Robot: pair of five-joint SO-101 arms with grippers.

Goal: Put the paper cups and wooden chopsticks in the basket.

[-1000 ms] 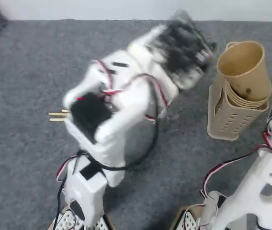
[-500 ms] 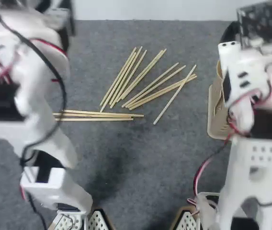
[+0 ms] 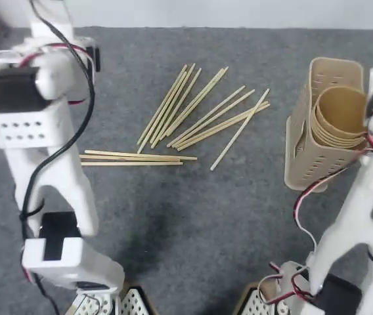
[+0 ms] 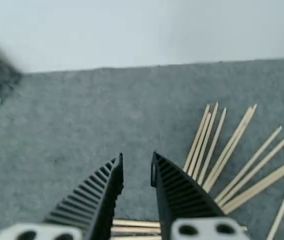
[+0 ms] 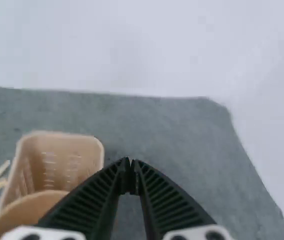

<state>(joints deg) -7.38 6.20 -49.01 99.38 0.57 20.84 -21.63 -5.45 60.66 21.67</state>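
— Where are the wooden chopsticks?

— Loose on the grey desk, between the two arms. Most lie in a fan. In the high view their long axes run from near-left to far-right, with the nearer ends bunched and the far ends spread toward the basket.

— All of them?

— No. A few crosswise chopsticks lie on the fan's near side, long axis left to right, packed side by side. A single stick lies slanted along the fan's right edge.

— And the paper cups?

— Nested one in another inside the basket, mouths up. The basket stands upright at the right of the desk, just beside the right arm and apart from the chopsticks.

— The left jaws?

— Released, with a clear gap between them and nothing in it. They hang over the desk on the left arm, with the crosswise chopsticks nearer the robot and the fan off to the side.

— The right jaws?

— Clenched tip to tip on nothing, held above the desk next to the basket.
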